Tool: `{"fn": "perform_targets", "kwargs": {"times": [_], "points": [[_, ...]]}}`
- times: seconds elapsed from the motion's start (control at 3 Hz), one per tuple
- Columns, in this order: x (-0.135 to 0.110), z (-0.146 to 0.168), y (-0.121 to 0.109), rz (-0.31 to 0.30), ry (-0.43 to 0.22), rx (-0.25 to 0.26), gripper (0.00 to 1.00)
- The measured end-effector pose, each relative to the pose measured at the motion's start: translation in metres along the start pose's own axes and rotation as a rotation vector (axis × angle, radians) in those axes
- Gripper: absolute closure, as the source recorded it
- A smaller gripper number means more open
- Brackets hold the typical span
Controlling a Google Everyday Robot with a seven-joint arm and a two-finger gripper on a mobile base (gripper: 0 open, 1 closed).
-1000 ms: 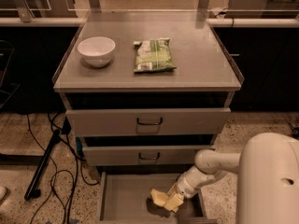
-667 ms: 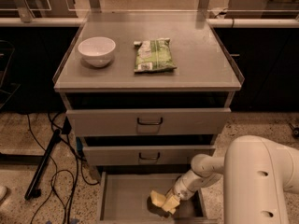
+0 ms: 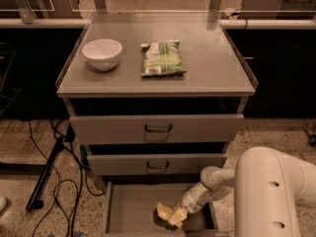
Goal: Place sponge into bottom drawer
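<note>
"So where was the gripper [image 3: 177, 216]?" the first observer asked.

"Down inside the bottom drawer [image 3: 129, 207], right of its middle and close to the near edge of the view. The white arm [image 3: 213, 180] reached in from the right and bent at a joint just above the drawer's right wall. A bulky white segment filled the near right corner."

"And the sponge [image 3: 164, 212]?"

"In that same drawer. It was a pale yellow piece lying against the left side of the gripper's tip, touching it. Whether it sat on the grey floor or just over it could not be told, and a dark shadow lay under it. Whether the gripper was clamped on the sponge or only resting against it could not be told either."

"How did the drawers stand?"

"The bottom drawer was pulled out farthest toward the near side, its flat floor showing to the left of the sponge. The middle drawer [image 3: 118, 165] and the top drawer [image 3: 108, 129] each stood a little way out. Each had a dark gap above its front and a dark loop handle."

"What lay on top?"

"On the cabinet top [image 3: 215, 58], a white bowl [image 3: 102, 54] stood at the left. A green packet [image 3: 163, 58] lay flat to its right, the two apart. Black cables [image 3: 60, 191] trailed over the speckled floor left of the cabinet."
</note>
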State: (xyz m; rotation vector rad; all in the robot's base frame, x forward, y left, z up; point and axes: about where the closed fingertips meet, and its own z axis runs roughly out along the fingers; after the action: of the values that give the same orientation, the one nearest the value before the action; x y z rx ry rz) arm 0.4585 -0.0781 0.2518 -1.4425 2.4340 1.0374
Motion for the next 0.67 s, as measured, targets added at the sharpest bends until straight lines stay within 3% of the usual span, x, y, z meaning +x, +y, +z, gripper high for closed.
{"fn": "perform_targets", "kwargs": {"times": [0.67], "points": [[-0.013,0.02,-0.02,0.026,-0.017,0.016,1.0]]}}
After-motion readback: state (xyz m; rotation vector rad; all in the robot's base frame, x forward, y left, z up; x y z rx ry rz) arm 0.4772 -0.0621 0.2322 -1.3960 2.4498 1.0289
